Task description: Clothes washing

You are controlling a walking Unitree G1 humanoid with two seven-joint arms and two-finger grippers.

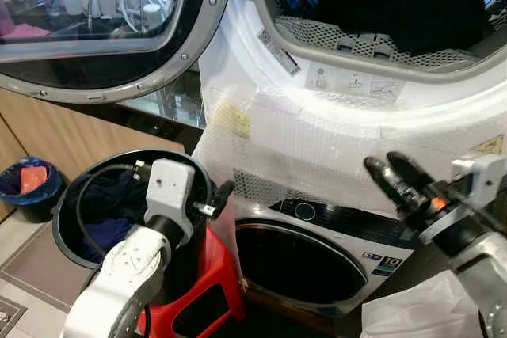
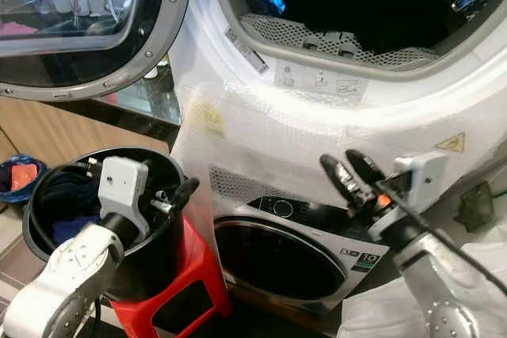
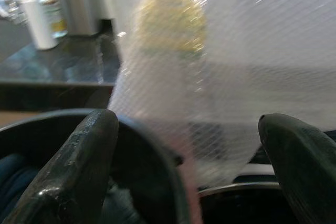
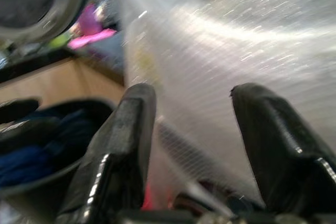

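Left eye view, closest stuff: left gripper [image 1: 222, 195] sits right over the rim of the black bucket [image 1: 71, 195], fingers spread wide, nothing in them.
Bucket: stands on a red stool [image 1: 210, 279], with dark blue clothes [image 1: 107, 231] piled inside.
Right gripper [image 1: 392, 173]: up in front of the white machine's bubble-wrapped front [image 1: 317, 128], fingers a bit apart and empty.
Lower machine: round dark door [image 1: 297, 263] down low, just beside the stool.
Upper drum: open door [image 1: 95, 29] swung to the left, dark laundry [image 1: 412, 5] lying inside the drum.
Far left: small blue bin [image 1: 28, 187] on the floor, something orange in it.
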